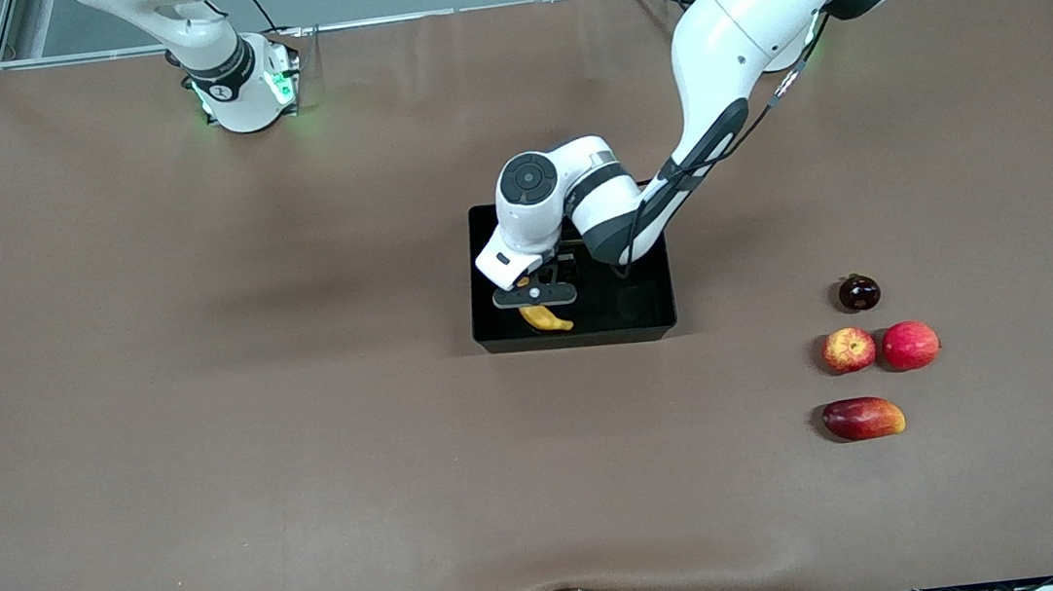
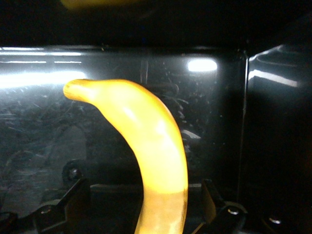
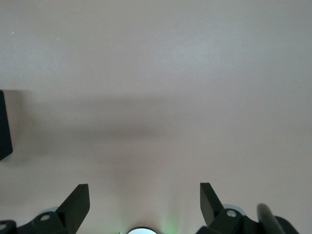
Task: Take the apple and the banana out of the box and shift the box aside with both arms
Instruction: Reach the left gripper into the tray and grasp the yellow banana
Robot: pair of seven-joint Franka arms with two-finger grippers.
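Left gripper [image 2: 141, 207], jaws wide, hangs inside the black box [image 1: 645, 307] with the banana [image 1: 546, 319] between its fingers [image 2: 73, 200]. Right gripper [image 3: 144, 207], also wide, waits over bare table. Apple [image 1: 848, 350] lies at the box's four o'clock.

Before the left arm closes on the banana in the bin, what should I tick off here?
1. Long yellow banana lies between the left hand's open fingers: ok.
2. Banana inside the black plastic bin: ok.
3. Red-and-yellow mottled apple already out on the brown table: ok.
4. Right hand open, empty, waiting over bare table: ok.
5. Fingers clear of the bin walls: ok.
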